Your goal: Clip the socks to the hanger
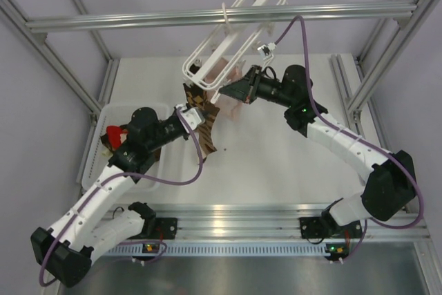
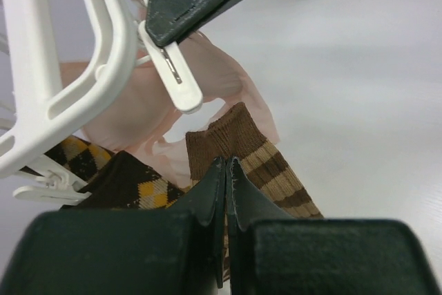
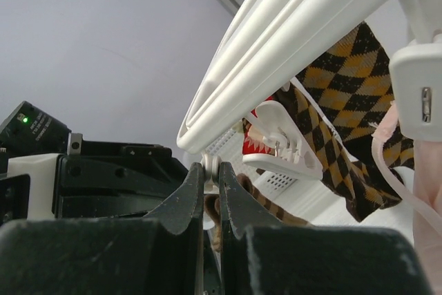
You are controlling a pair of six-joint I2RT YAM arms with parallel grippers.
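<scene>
The white hanger (image 1: 235,29) hangs tilted from the grey rail; its frame also shows in the left wrist view (image 2: 103,53) and the right wrist view (image 3: 297,25). My left gripper (image 1: 198,115) (image 2: 226,164) is shut on a brown and tan striped sock (image 2: 276,170) (image 1: 207,124), holding its cuff up just under a white clip (image 2: 173,74). My right gripper (image 1: 229,92) (image 3: 213,169) is shut on that clip's tabs (image 3: 215,165), with the striped sock (image 3: 273,206) just beyond. A dark argyle sock (image 3: 345,101) and a pale pink sock (image 2: 214,81) hang clipped on the hanger.
The grey aluminium rail (image 1: 138,20) crosses the back above the table. A white basket (image 1: 97,150) with a red item (image 1: 114,134) stands at the left beside my left arm. Frame posts stand at both sides.
</scene>
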